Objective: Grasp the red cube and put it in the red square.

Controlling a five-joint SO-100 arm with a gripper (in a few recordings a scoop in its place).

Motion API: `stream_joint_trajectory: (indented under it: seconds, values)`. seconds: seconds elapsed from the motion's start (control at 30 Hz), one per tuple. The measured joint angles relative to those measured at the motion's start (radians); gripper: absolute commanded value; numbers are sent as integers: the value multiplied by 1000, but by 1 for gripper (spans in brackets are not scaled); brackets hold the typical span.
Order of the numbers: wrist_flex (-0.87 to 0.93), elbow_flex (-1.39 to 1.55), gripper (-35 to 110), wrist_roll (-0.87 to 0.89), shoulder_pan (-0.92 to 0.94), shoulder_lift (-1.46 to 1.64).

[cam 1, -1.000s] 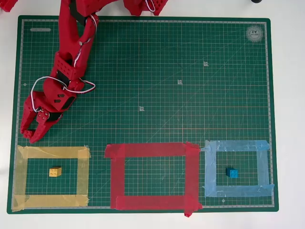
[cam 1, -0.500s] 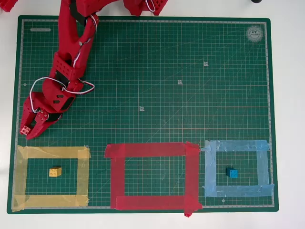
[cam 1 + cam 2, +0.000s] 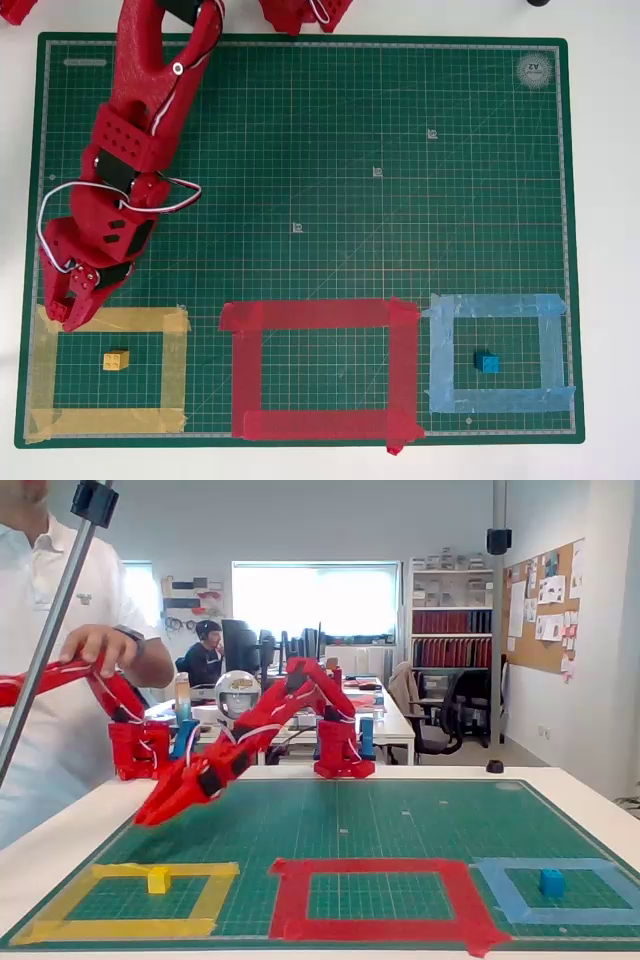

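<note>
Overhead view: the gripper [image 3: 62, 308] hangs over the yellow tape frame's [image 3: 110, 320] top-left corner, raised for carrying. Its jaws look closed, but whether they hold the red cube is unclear. The red square [image 3: 320, 314] waits empty.

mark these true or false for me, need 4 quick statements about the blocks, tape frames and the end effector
1. The yellow block lies inside the yellow tape frame. True.
2. The blue block lies inside the red square. False: it sits in the light blue frame.
3. In the overhead view the end effector is over the red square. False: it is over the yellow tape frame's top left corner.
4. The red square lies between the other two frames. True.
</note>
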Motion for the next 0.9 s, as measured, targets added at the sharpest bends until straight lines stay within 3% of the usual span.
stream_joint_trajectory:
  seconds: [0.53,0.67,0.9]
  values:
    - [37,537,-2,20,-499,551]
    - [-57,581,-2,8,-581,552]
    - [-397,706,-2,-55,-646,471]
